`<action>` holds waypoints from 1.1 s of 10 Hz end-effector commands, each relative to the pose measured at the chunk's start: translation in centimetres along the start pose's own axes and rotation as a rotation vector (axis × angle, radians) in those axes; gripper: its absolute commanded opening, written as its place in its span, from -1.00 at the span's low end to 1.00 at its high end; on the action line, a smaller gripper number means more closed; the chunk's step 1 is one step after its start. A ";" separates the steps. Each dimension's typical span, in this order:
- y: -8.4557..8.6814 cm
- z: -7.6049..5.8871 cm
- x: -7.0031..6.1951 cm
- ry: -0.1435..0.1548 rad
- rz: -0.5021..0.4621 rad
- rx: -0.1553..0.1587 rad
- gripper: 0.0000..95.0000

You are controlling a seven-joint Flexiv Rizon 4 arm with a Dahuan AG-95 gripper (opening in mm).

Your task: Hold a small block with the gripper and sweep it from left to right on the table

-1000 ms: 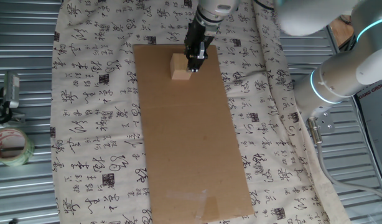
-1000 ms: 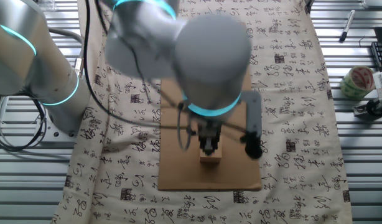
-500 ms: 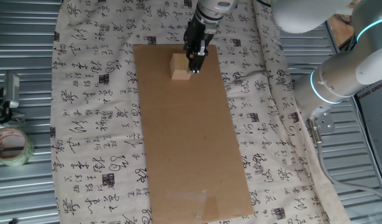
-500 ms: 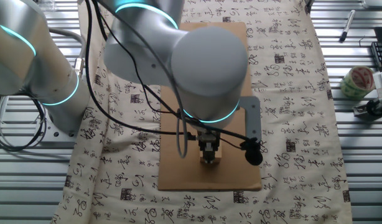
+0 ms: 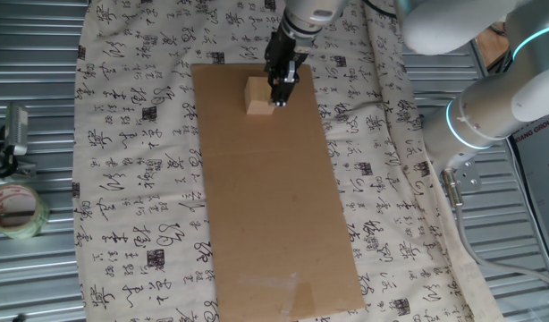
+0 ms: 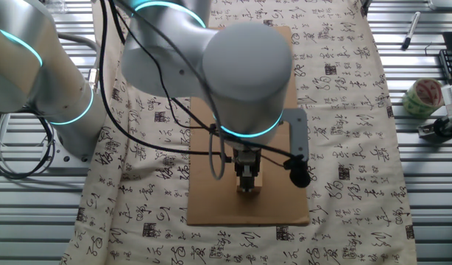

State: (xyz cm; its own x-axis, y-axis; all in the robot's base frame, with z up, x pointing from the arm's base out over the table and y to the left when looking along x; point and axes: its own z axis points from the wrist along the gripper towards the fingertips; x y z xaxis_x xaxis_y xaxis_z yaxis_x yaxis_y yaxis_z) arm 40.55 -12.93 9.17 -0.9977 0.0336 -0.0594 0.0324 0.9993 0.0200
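Note:
The small block (image 5: 258, 96), a pale tan wooden cube, sits at the far end of the brown cardboard sheet (image 5: 274, 206) on the table's cream calligraphy cloth (image 5: 140, 152). The black gripper (image 5: 280, 95) is down at the block's right side, its narrow fingers closed against it. In the other fixed view the gripper (image 6: 246, 184) stands directly over the block (image 6: 257, 187), which shows just under the fingertips near the cardboard's near edge; the big grey wrist with the cyan ring hides much of it.
A roll of tape (image 5: 15, 210) and a metal clip (image 5: 11, 134) lie on the corrugated metal at the left. The arm's base (image 5: 498, 107) stands at the right. A pen (image 6: 408, 31) lies on the metal surround.
The gripper and the block have stayed almost in place. The arm's wrist and upper links have shifted slightly above them.

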 end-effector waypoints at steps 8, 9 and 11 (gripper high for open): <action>-0.2 0.3 -0.1 -0.005 -0.010 -0.018 0.60; -0.3 0.5 -0.2 -0.007 -0.012 -0.019 0.60; -0.4 0.7 -0.2 -0.009 -0.015 -0.022 0.60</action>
State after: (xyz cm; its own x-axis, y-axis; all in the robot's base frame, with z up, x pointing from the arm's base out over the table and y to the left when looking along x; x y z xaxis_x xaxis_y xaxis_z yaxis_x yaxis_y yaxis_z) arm 40.91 -13.41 8.31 -0.9975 0.0183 -0.0685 0.0156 0.9991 0.0397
